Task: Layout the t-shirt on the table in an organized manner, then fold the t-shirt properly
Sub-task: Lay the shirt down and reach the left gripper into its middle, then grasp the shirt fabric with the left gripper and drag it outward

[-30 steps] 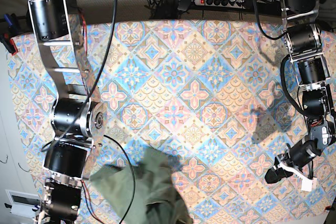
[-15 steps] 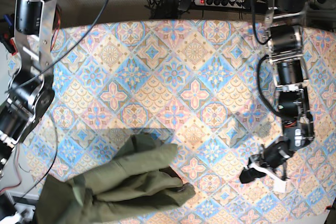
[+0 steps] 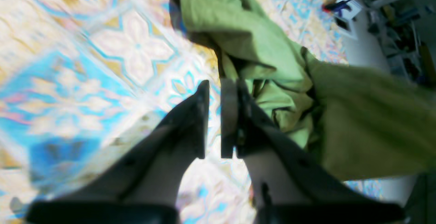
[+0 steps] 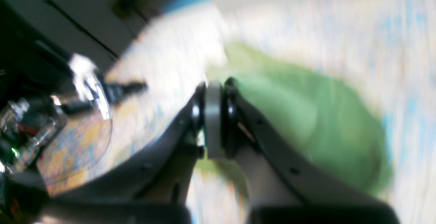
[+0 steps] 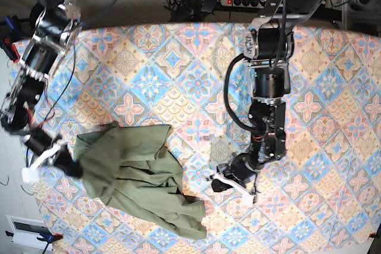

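Item: t-shirt point(image 5: 140, 176), olive-green, short-sleeved. Lies crumpled on the near-left part of the table point(image 5: 196, 75), now wholly on the cloth; half a second ago a good part of it hung past the near-left edge, and a second ago only a bunched portion showed at the near edge. Folds run across it, one flap trailing toward the near side, collar and sleeves not distinguishable.

Item: right gripper point(image 5: 70, 166), at the left edge of the garment in the base view. Wrist view is heavily blurred; the jaws appear pressed together with green fabric just beyond them, so it is judged to be clamped on the shirt's left edge. This arm has swung from the near-left corner out along the table's left side, drawing the cloth with it.

Item: left gripper point(image 5: 219, 184), low over bare tablecloth just right of the garment. Jaws stand a narrow slit apart with nothing between them; the wrist view shows fabric just beyond the tips, not gripped. This arm has travelled from the far right of the table to the shirt's right flank.

Assessment: spreading stage barely begun, no fold made. The left gripper looks placed to take the opposite edge so both arms can pull the shirt flat
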`<action>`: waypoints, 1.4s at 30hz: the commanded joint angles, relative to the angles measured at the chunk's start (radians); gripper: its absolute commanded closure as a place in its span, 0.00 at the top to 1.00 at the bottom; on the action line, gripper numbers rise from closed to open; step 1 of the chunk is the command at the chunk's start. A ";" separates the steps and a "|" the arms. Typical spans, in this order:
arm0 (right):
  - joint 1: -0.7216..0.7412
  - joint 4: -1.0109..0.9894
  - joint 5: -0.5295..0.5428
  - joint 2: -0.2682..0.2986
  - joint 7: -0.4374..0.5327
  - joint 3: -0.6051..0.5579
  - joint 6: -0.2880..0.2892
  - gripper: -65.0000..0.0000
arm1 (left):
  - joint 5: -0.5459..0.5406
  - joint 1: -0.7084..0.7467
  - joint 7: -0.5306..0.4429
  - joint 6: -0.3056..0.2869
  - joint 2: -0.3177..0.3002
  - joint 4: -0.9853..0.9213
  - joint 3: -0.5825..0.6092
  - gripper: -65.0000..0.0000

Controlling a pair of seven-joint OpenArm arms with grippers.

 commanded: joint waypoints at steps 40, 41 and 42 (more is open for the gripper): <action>-0.805 0.713 0.096 0.227 -0.185 0.094 0.014 0.02 | 0.046 -0.086 -0.400 -0.015 0.100 -0.279 0.342 0.14; -0.805 0.727 0.096 0.227 -0.185 0.079 0.014 0.02 | 0.041 -0.089 -0.402 -0.015 0.100 -0.323 0.391 0.17; -0.805 0.732 0.096 0.227 -0.185 0.062 0.014 0.02 | 0.036 -0.092 -0.407 -0.015 0.100 -0.366 0.450 0.20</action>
